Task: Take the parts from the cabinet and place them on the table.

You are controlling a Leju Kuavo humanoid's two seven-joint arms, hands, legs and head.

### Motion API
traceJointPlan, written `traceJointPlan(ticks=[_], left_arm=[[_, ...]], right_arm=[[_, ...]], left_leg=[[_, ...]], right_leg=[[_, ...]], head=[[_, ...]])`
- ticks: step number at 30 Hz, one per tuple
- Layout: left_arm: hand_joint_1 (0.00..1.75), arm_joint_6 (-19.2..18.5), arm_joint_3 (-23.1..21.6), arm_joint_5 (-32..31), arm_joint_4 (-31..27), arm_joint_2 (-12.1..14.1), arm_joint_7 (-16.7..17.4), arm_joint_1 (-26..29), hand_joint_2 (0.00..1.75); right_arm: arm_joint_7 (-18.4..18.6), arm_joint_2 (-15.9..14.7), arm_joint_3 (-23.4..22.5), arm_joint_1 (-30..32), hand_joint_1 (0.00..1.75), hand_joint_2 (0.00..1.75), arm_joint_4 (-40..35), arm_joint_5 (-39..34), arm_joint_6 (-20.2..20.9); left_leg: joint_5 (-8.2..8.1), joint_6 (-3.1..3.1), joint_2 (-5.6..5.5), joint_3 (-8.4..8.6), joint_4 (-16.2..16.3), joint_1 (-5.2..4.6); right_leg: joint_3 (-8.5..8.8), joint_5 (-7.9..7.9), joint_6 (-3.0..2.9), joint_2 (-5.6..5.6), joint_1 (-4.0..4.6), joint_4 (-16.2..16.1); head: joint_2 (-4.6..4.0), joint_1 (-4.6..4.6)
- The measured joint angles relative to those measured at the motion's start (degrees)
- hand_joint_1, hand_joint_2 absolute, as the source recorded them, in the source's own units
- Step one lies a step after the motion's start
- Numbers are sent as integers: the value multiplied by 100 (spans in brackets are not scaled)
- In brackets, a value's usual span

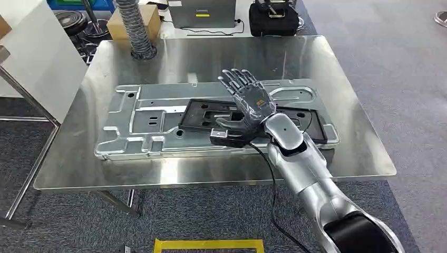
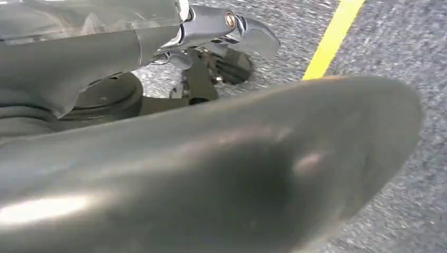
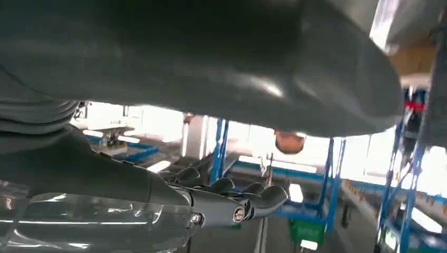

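Head view: nearest to me, my right arm (image 1: pixel 311 174) rises from the lower right and reaches forward and left over the surface (image 1: pixel 363 153), its silver forearm angled up toward the middle. My right hand (image 1: pixel 246 103) sits at the end of it, raised above the parts, fingers (image 1: pixel 237 80) spread apart and pointing away from me, thumb stretched out to the left; it has hold of nothing. In the right wrist view the same hand (image 3: pixel 211 203) shows dark fingers only slightly curved, with nothing between them. Under the hand lies a black flat part (image 1: pixel 208 118), resting on top of a larger silver stamped panel (image 1: pixel 142 124) that stretches across the middle of the surface from left to right. My thumb hovers over the near edge of the black part; whether it touches I cannot tell. My left hand (image 2: pixel 221 31) hangs over grey carpet beside a yellow floor line (image 2: pixel 332 37); how far open it is, I cannot tell. At the far edge stand a ribbed grey hose (image 1: pixel 134 26), a cardboard box (image 1: pixel 150 18) and a black bag (image 1: pixel 273 18).
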Motion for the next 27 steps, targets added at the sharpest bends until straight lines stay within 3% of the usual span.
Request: traceJointPlan(ticks=[1, 3, 4, 5, 6, 7, 9, 10, 14, 15, 16, 17, 19, 20, 21, 22, 24, 25, 26, 27], left_arm=[[0, 4, 0, 0, 0, 0, 0, 2, 0], [0, 20, 0, 0, 0, 0, 0, 5, 0], [0, 26, 2, 2, 0, 0, 0, 10, 0], [0, 31, 2, 4, 0, 2, 0, 17, 0], [0, 35, 7, 11, 0, 2, -2, 30, 0], [0, 39, 13, 13, 0, 2, -4, 44, 0], [0, 66, 20, 15, 0, 11, -4, 42, 0], [0, 105, 20, 15, 0, 11, 2, 31, 0], [0, 146, 26, 22, 0, 11, 20, 55, 0], [0, 146, 28, 20, 0, 6, 22, 62, 0], [0, 149, 28, 22, 0, 7, 22, 55, 0], [0, 151, 28, 20, 0, 7, 22, 46, 0], [0, 159, 28, 22, 0, 9, 22, 49, 0], [0, 162, 28, 20, 0, 13, 24, 50, 0], [0, 162, 28, 20, 0, 13, 26, 50, 0], [0, 164, 28, 20, 0, 13, 26, 50, 0], [0, 164, 28, 17, 0, 11, 28, 49, 0], [0, 166, 28, 17, 0, 2, 31, 48, 0], [0, 181, 31, 17, 0, 0, 35, 45, 0], [0, 184, 31, 15, 0, 0, 46, 42, 0]], right_arm=[[4, 2, 50, -2, 0, 0, -113, -9, 11], [7, 0, 137, 20, 0, 0, -255, -11, 53], [11, 0, 183, 47, 0, 0, -307, -11, 92], [26, 0, 223, 80, 0, 0, -369, -11, 92], [42, 0, 273, 102, 0, 0, -450, -11, 94], [50, 0, 313, 105, 0, 0, -513, -11, 96], [90, 0, 358, 101, 0, 0, -631, -11, 98], [101, 0, 376, 97, 0, 0, -688, -11, 98], [122, -6, 474, 96, 0, 0, -849, -33, 96], [137, -20, 485, 94, 0, 0, -869, -44, 90], [157, -28, 494, 94, 0, 0, -898, -48, 85], [175, -44, 503, 93, 0, 0, -922, -50, 83], [179, -55, 522, 105, 0, 0, -959, -61, 83], [181, -59, 540, 116, 0, 0, -974, -63, 83], [181, -72, 553, 131, 0, 0, -994, -63, 85], [184, -81, 566, 133, 0, 0, -1009, -66, 85], [194, -83, 583, 120, 0, 0, -1070, -66, 83], [199, -83, 590, 102, 0, 0, -1114, -64, 81], [205, -83, 594, 101, 0, 0, -1154, -66, 76], [210, -85, 594, 97, 0, 0, -1173, -66, 74]], left_leg=[[-176, -27, 9, -78, 192, -8], [-652, -57, 9, -416, 1027, 5], [-812, -68, 9, -574, 1414, 5], [-841, -76, 9, -650, 1625, 5], [-735, -76, 9, -587, 1542, 5], [-536, -66, 9, -402, 1212, 5], [-109, -37, 10, 122, 248, 8], [-169, -14, 6, 227, 17, -3], [-58, 140, -5, 145, -1, -37], [-3, 195, 16, 127, -35, -2], [37, 225, 19, 86, -37, -5], [72, 260, 22, 35, -35, -7], [150, 271, 25, -74, -31, -26], [191, 276, 27, -134, -25, -39], [235, 278, 26, -190, -22, -52], [276, 279, 24, -243, -21, -67], [357, 274, 15, -325, -21, -104], [399, 263, 16, -351, -20, -98], [445, 222, 15, -367, -37, -108], [484, 186, 21, -361, -56, -83]], right_leg=[[4, 16, -28, 7, -6, -26], [-7, 23, -41, 7, 1, -21], [-15, 24, -42, 5, 5, -17], [-27, 26, -42, 3, 7, -4], [-38, 27, -40, 3, 7, 12], [-48, 29, -37, 5, 6, 30], [-61, 33, -14, 8, 5, 75], [-88, 37, 23, 11, 38, 101], [-166, 136, 161, 12, 35, 114], [-194, 67, 185, 20, 18, 159], [-251, -152, 217, 11, 14, 311], [-375, -467, 241, 12, 10, 681], [-658, -988, 274, 11, 3, 1593], [-707, -1083, 271, 11, 3, 1867], [-625, -1031, 257, 12, 4, 1856], [-431, -882, 226, 12, 10, 1611], [220, -534, 101, 14, 61, 639], [521, -613, -2, 10, 103, 136], [563, -563, 38, -19, 110, 48], [536, -510, 29, -7, 140, 35]], head=[[0, -11], [0, -26], [0, -24], [0, -26], [0, -26], [0, -26], [0, -26], [-2, -24], [0, -18], [-2, -26], [0, 0], [0, 22], [0, 17], [0, 17], [0, 20], [0, 20], [-2, 17], [0, 9], [0, -11], [-2, 18]])
